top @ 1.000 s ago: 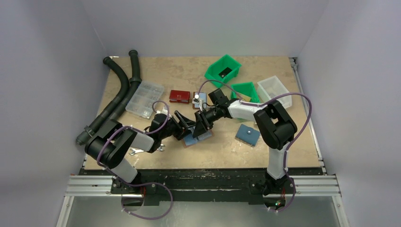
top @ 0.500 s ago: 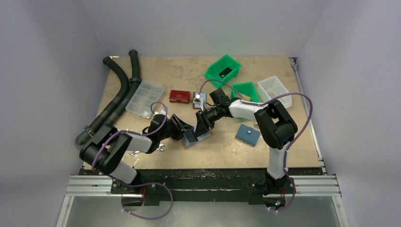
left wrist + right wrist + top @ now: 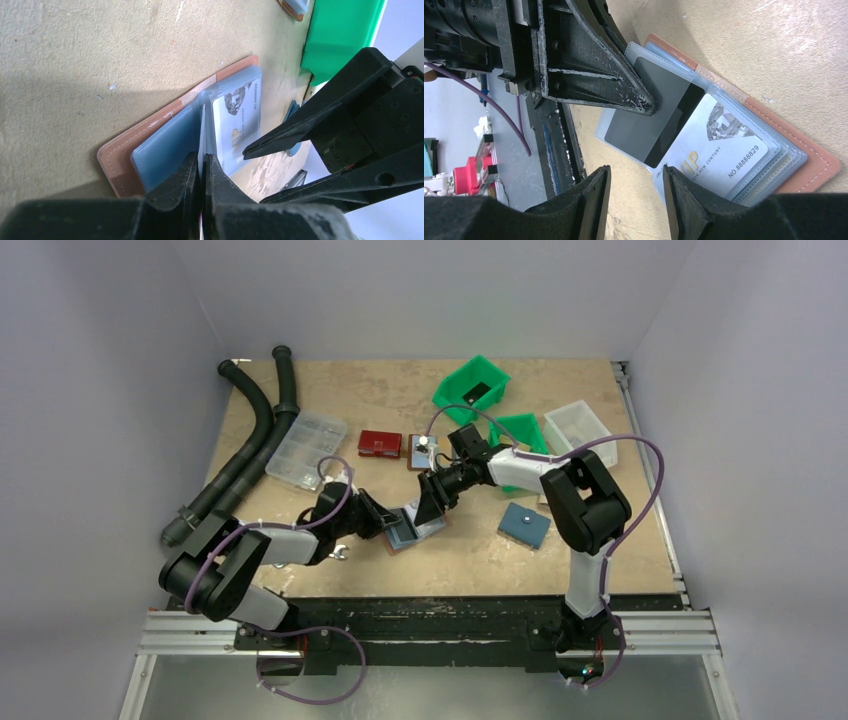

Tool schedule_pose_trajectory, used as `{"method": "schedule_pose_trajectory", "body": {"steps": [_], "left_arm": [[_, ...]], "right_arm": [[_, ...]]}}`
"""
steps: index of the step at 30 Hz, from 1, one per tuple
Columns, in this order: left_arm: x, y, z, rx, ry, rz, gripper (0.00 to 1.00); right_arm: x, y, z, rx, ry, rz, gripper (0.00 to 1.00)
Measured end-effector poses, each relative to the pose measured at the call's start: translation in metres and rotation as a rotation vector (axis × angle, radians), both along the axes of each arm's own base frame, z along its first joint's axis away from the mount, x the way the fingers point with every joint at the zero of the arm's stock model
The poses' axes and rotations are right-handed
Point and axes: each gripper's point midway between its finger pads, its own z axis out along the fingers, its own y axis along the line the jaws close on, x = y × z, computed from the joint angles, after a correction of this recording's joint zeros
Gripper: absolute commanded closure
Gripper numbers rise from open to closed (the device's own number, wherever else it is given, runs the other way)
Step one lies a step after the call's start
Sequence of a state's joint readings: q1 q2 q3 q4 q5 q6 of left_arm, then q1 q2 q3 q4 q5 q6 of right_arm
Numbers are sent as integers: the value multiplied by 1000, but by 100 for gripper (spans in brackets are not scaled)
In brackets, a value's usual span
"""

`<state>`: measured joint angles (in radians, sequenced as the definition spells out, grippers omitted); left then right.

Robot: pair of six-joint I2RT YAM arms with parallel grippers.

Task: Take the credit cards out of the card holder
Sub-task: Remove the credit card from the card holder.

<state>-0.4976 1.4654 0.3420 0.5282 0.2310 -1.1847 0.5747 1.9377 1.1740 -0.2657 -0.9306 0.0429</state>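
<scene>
The left gripper (image 3: 201,162) has drawn back leftward slightly.

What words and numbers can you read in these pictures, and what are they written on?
"VIP": on the pale diamond card in the brown card holder.
"NO 88888829": same card.
"NEW CENTURY": same card, small print; its beginning is too small to read.
The grey card with the black stripe shows no words.

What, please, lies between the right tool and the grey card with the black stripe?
The clear plastic edge of the card holder's sleeve, in the right wrist view: the open right tool sits just short of a corner of the grey card.
</scene>
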Motion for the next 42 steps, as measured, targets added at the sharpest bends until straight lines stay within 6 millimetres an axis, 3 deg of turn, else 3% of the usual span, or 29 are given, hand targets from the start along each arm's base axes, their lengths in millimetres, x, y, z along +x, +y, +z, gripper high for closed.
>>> {"method": "schedule_pose_trajectory", "body": {"steps": [4, 8, 15, 25, 30, 42], "left_arm": [[0, 0, 0, 16, -23, -23, 100], [-1, -1, 7, 42, -92, -84, 100], [-3, -17, 44, 3, -307, -237, 100], [-7, -36, 84, -107, -485, -349, 100], [-8, -40, 95, -157, -531, -361, 100], [-11, -44, 107, -245, -566, -355, 100]], "right_arm": [[2, -2, 1, 4, 3, -4, 49], [0, -4, 8, 43, 10, 22, 42], [-5, -6, 34, 148, -17, 93, 41], [18, -25, 60, 211, -69, 40, 43], [18, -26, 66, 241, -63, 45, 46], [6, -23, 76, 316, 4, 78, 67]]}}
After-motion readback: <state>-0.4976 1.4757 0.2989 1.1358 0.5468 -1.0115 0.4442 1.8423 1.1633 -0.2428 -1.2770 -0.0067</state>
